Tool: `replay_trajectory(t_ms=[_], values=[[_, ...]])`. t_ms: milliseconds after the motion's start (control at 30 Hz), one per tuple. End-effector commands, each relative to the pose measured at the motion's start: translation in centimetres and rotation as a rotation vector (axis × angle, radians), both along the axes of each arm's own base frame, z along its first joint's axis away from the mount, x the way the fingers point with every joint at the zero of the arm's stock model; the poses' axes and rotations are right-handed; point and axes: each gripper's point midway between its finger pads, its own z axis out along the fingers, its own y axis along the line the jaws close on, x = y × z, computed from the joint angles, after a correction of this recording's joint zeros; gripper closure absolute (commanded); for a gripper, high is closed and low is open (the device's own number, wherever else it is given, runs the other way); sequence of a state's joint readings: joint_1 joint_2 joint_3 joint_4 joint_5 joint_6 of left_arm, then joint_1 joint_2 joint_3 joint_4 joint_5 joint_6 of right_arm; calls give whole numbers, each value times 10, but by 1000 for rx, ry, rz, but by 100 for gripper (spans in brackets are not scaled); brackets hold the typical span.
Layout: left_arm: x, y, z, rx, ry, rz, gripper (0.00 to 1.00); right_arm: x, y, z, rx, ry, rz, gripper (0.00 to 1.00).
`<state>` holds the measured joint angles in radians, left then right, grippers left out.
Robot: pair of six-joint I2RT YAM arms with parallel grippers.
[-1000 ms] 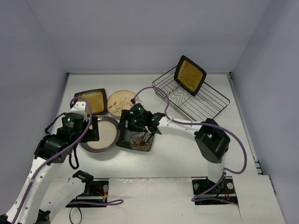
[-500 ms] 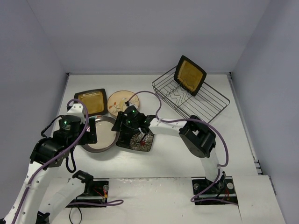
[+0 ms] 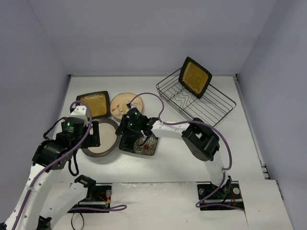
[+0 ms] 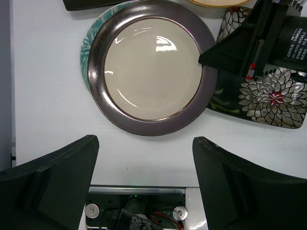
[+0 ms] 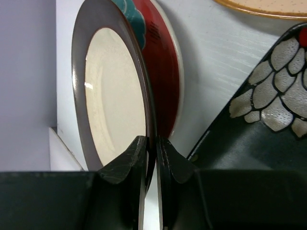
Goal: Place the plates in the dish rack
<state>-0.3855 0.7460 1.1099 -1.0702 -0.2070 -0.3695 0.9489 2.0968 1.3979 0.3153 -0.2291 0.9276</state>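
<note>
The round cream brown-rimmed plate (image 3: 103, 139) (image 4: 153, 67) lies on the red-teal floral plate (image 4: 86, 48) (image 5: 163, 57). My right gripper (image 5: 153, 141) (image 3: 123, 130) is shut on the right rim of the cream plate (image 5: 110, 96), one finger over it and one under. My left gripper (image 4: 145, 140) (image 3: 97, 134) hovers over the near-left side of that plate, open and holding nothing. The dark rectangle plate with white flowers (image 3: 144, 145) (image 4: 268, 96) lies just right of the stack. The dish rack (image 3: 216, 103) stands at the back right with a square amber plate (image 3: 194, 76) upright in it.
A second square amber plate (image 3: 93, 104) and a small beige plate (image 3: 123, 103) lie flat behind the stack. The right arm stretches leftward over the dark plate. Grey walls close in the table on the left, back and right.
My right gripper slid left from above the dark plate to the cream plate's rim and closed on it. The left arm barely moved and stayed open.
</note>
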Motion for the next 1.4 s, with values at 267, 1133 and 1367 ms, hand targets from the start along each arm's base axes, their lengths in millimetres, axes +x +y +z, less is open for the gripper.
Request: replay_trajectory(t_ms=[267,1133,1367], values=[[21,-5,25,-4,-91,-5,20,39,-25,185,67,-482,80,100],[53,-28,15,-48,-79,-34,20,158,-325,415,-714,-1424,-190,100],[59,-31,11,-48,-71,-36,14,191,-395,417,-868,-1477,-218,100]])
